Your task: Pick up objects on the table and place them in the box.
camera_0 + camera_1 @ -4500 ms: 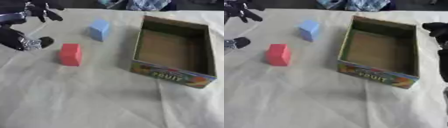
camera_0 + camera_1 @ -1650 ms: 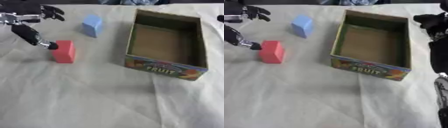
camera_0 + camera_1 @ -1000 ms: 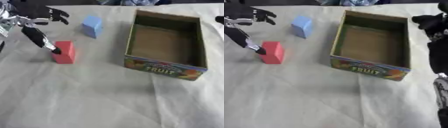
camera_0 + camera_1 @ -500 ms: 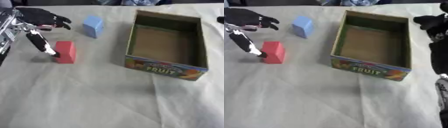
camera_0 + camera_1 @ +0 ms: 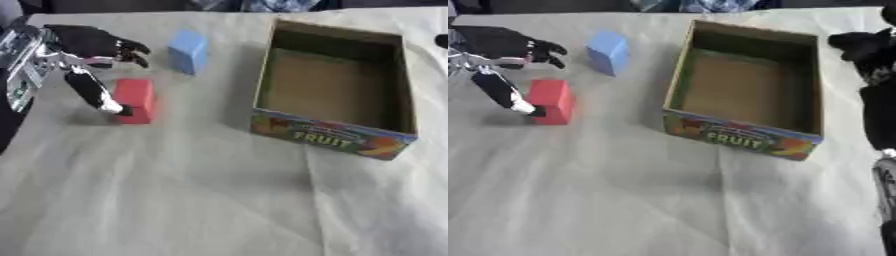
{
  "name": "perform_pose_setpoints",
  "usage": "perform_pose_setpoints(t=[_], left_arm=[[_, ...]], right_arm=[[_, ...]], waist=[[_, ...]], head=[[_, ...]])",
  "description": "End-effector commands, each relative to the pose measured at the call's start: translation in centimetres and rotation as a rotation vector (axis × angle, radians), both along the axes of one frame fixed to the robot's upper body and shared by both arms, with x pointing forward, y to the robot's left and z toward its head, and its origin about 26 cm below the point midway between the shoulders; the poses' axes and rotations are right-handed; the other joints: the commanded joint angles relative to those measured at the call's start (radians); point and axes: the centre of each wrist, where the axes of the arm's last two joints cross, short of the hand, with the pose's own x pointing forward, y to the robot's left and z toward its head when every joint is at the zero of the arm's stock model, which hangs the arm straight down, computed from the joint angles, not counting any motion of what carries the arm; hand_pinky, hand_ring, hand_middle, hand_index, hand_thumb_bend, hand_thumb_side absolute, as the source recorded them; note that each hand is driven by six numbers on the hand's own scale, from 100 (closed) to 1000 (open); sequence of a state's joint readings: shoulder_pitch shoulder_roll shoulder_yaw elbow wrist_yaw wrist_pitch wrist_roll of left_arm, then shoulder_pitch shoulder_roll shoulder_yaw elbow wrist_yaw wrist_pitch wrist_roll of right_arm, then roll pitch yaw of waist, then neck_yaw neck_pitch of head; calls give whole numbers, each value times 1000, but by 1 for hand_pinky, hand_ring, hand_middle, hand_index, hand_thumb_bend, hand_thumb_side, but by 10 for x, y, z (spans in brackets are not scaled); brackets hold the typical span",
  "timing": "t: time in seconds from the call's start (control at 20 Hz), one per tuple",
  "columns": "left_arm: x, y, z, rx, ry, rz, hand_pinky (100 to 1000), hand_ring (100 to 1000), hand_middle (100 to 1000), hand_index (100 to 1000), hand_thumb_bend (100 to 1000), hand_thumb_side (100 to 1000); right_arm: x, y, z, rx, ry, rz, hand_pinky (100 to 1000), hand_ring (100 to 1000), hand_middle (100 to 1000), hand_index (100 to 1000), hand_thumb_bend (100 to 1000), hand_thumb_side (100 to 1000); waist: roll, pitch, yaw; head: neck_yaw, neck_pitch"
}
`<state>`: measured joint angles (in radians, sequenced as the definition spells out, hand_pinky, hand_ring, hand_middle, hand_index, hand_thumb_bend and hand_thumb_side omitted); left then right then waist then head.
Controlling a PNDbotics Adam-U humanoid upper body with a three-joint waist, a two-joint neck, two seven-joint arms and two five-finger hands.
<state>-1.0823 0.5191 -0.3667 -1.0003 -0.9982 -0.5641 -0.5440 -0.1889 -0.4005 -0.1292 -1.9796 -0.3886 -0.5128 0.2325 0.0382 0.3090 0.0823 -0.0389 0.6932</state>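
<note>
The red block (image 5: 136,100) stands upright on the surface (image 5: 201,200), left of the box (image 5: 337,135). The left hand (image 5: 83,47) is spread, fingers (image 5: 131,47) released above, thumb at the block's left face. Close on opposite faces, then lift clear of the rim.

2 blocks are sitting left of the fruit box (image 5: 336,133) on the counter (image 5: 201,200): the far block (image 5: 187,51) behind the near block (image 5: 136,100), whose left side the left robot hand (image 5: 87,60) is touching.

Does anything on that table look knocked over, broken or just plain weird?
Nothing stands out. The red block and blue block stand upright on the wrinkled cloth, and the box sits intact, open and empty.
</note>
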Motion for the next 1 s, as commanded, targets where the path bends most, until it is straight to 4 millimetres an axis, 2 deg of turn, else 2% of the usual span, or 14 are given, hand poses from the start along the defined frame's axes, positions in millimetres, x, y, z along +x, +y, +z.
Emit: perform_pose_setpoints(t=[0.05, 0.4, 0.65, 1.0], left_arm=[[-1, 2, 13, 308, 156, -137, 779, 880, 1000, 923, 535, 711], [-3, 0, 15, 328, 171, -133, 762, 862, 1000, 853, 529, 706], [-3, 0, 14, 341, 178, -128, 753, 851, 1000, 838, 519, 715], [-3, -2, 9, 355, 190, -125, 705, 772, 1000, 751, 504, 728]], right_arm=[[-2, -1, 9, -14, -25, -1, 836, 743, 552, 893, 467, 954], [-3, -2, 8, -15, -18, -11, 836, 743, 552, 894, 467, 954], [-3, -2, 8, -12, -17, -15, 836, 743, 551, 894, 467, 954], [-3, -1, 6, -6, 1, -13, 836, 744, 550, 901, 466, 952]], waist=[[0, -16, -1], [1, -16, 0], [-1, -16, 2], [-1, -16, 2]], head=[[3, -4], [5, -3], [5, -6], [7, -4]])
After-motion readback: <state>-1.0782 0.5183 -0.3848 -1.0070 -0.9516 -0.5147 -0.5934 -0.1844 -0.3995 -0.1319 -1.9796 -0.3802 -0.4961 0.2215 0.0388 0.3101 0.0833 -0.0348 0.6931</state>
